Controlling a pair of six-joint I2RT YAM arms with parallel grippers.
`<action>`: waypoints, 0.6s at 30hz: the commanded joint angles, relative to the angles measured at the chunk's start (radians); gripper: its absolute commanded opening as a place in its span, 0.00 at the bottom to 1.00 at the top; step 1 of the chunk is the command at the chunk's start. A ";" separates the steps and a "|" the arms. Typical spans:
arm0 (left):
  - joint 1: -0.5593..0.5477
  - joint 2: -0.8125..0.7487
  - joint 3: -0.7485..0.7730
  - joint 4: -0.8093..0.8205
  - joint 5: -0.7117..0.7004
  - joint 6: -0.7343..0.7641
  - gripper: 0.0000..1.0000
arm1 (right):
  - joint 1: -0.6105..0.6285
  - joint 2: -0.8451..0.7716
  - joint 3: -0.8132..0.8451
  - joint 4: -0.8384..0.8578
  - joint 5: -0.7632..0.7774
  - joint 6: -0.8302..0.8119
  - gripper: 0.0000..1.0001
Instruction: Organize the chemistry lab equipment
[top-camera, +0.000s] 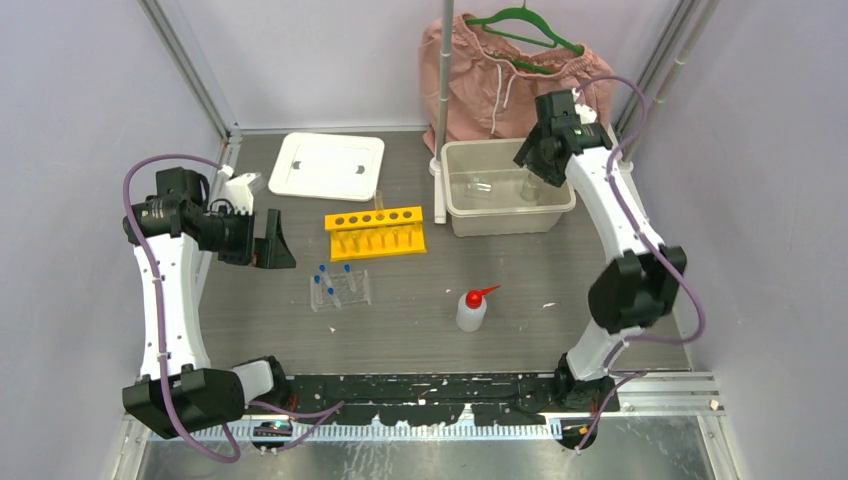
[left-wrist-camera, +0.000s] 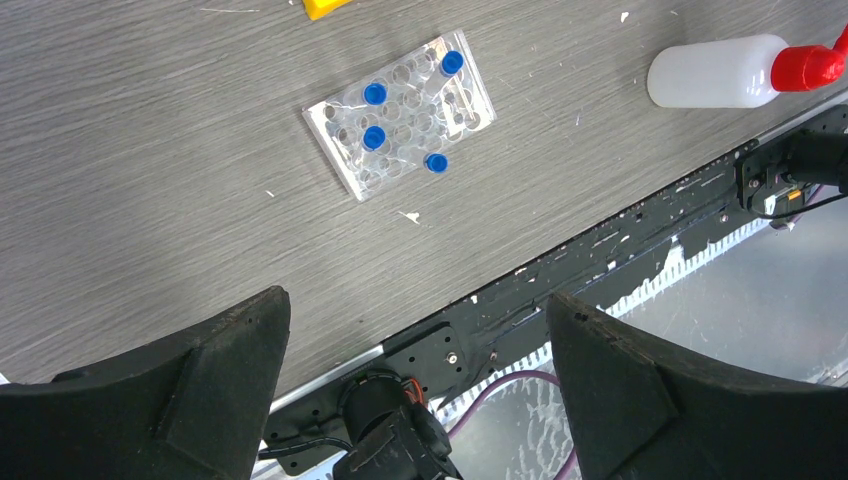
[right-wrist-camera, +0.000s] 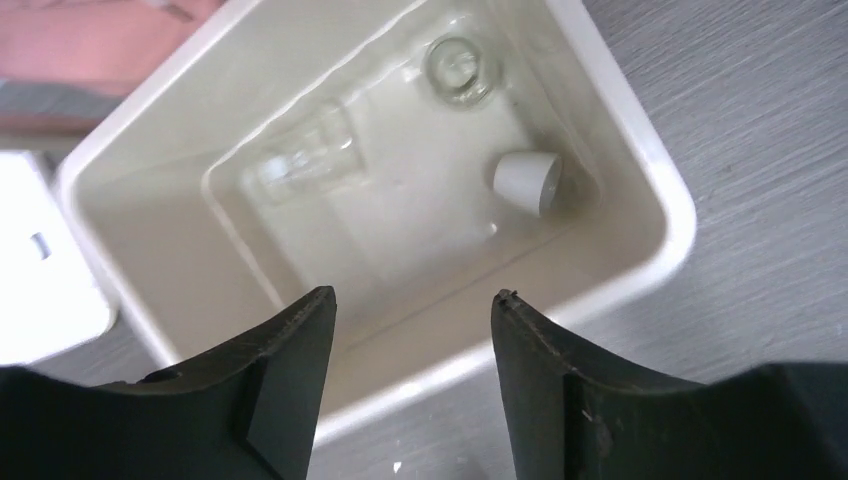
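**benchrat:** So the left gripper (left-wrist-camera: 416, 295): fingers (left-wrist-camera: 200, 390) spread wide, nothing between them, hanging above the table (left-wrist-camera: 130, 150). Agree?

**pipette_pete:** Yep, empty. Straight out past the fingertips is the clear rack (left-wrist-camera: 400, 115), sitting flat on the table and well apart from the fingers. Four blue-capped tubes (left-wrist-camera: 375, 93) show in it. Beyond that a corner of the yellow rack (left-wrist-camera: 322, 6) pokes in. Further off to one side is the white squeeze bottle (left-wrist-camera: 710, 72) with its red nozzle (left-wrist-camera: 808, 66), which stands upright in the overhead shot.

**benchrat:** And the right gripper (right-wrist-camera: 412, 293)?

**pipette_pete:** Also parted, with a narrower gap and nothing in it. It hovers over the near rim of the beige tub (right-wrist-camera: 640, 170). Inside the tub, just past the fingertips, the tiny white cup (right-wrist-camera: 528, 182) lies tipped on its side. A clear glass beaker (right-wrist-camera: 458, 68) stands upright near it in the far corner. There's another clear glass piece (right-wrist-camera: 300, 165) lying on the tub floor across from the cup, too washed out to tell exactly what it is.

**benchrat:** Outside the tub?

**pipette_pete:** The white lid (right-wrist-camera: 40, 260) lies off to one side of the fingers, with the pink shorts (right-wrist-camera: 80, 40) beyond it.
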 joint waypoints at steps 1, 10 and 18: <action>0.001 -0.012 0.023 -0.004 0.008 0.010 1.00 | 0.104 -0.252 -0.103 0.017 0.052 -0.025 0.64; 0.001 0.003 0.008 0.016 0.009 0.010 1.00 | 0.557 -0.618 -0.431 -0.092 0.119 0.086 0.74; 0.001 0.018 0.014 0.028 0.021 -0.002 0.99 | 0.936 -0.624 -0.546 -0.241 0.294 0.327 0.81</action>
